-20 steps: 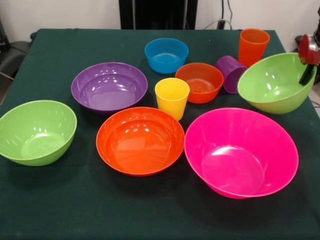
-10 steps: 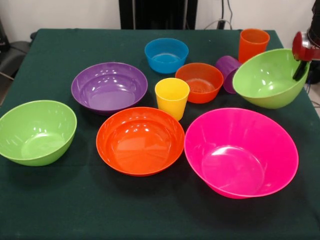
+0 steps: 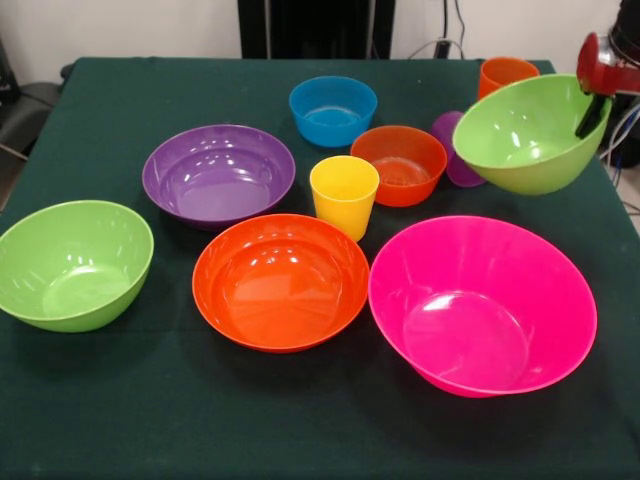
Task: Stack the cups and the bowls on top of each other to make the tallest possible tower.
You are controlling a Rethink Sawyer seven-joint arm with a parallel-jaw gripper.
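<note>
Fingers [image 3: 590, 118] of the gripper [image 3: 594, 108] pinch the rim of a green bowl [image 3: 515, 138] at the table's right side, one dark finger inside the wall, so the bowl hangs tilted, clear of the green cloth [image 3: 120, 400] by my reckoning. Behind it, partly hidden, are the purple cup [image 3: 447, 140] on its side and the upright orange cup [image 3: 500, 72]. Near it sit the small orange bowl [image 3: 398, 165], the blue bowl [image 3: 332, 110] and the yellow cup [image 3: 344, 195]; in front lies the huge pink bowl [image 3: 482, 305], then the large orange bowl [image 3: 280, 282], the purple bowl [image 3: 218, 175] and the second green bowl [image 3: 72, 264], all separate. Nothing is stacked yet. These look light, stiff and slick, so a rim pinch seems right, though the bowl may swing or slip.
</note>
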